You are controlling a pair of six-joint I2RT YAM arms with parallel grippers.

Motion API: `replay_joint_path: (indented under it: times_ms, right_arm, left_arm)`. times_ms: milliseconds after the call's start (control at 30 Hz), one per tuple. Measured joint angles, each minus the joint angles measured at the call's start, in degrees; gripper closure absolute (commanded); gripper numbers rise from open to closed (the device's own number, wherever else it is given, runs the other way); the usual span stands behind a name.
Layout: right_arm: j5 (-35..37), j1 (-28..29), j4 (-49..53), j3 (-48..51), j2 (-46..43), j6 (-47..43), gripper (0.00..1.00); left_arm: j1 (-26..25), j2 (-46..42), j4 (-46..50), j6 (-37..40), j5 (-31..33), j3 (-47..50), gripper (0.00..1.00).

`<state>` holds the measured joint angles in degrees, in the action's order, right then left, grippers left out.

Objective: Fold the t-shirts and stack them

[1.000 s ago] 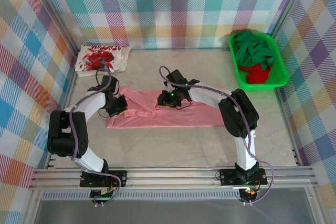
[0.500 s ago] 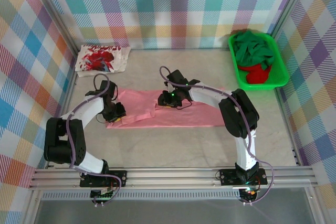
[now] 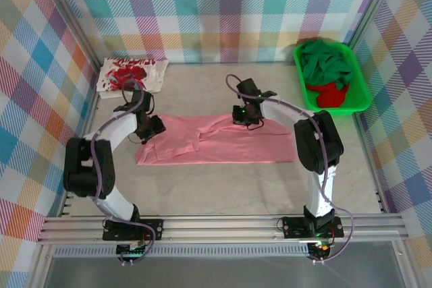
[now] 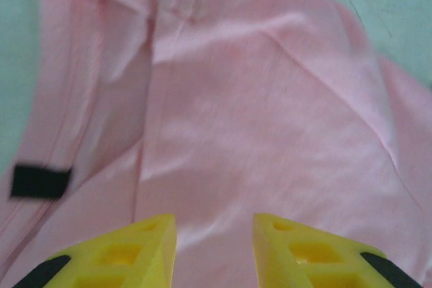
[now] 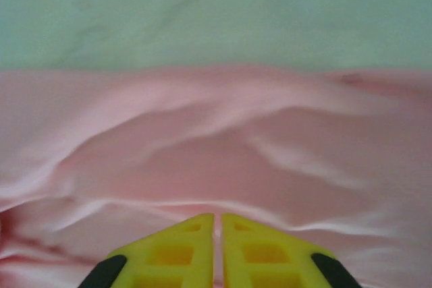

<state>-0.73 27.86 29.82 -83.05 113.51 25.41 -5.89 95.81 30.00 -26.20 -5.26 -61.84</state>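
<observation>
Top external view: the pink shirt (image 3: 223,146) lies half folded, nothing stacked yet; the right gripper (image 5: 217,224) is nearly closed above it, the left gripper (image 4: 214,231) is slightly open above.

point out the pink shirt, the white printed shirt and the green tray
pink shirt (image 3: 233,148): top external view, on its flat middle
white printed shirt (image 3: 129,72): top external view, on the red print
green tray (image 3: 337,110): top external view, on its near rim
</observation>
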Motion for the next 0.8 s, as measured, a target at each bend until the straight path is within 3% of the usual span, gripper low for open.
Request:
replay_joint_path:
  times_ms: [233, 567, 800]
  right_arm:
    - [1.6, -2.3, 0.0, 3.1, -1.8, -6.1, 0.78]
    - [5.0, -0.9, 0.0, 2.7, -1.5, -10.3, 0.79]
    - [7.6, -2.4, 1.6, 2.5, 1.2, -8.4, 0.79]
  left_arm:
    - [-0.5, 8.4, -3.1, -0.4, -1.7, -3.6, 0.67]
    - [-0.8, 11.3, -4.5, -1.5, -1.7, -5.4, 0.69]
    - [-1.2, 18.4, -4.8, -1.7, -1.6, -14.8, 0.70]
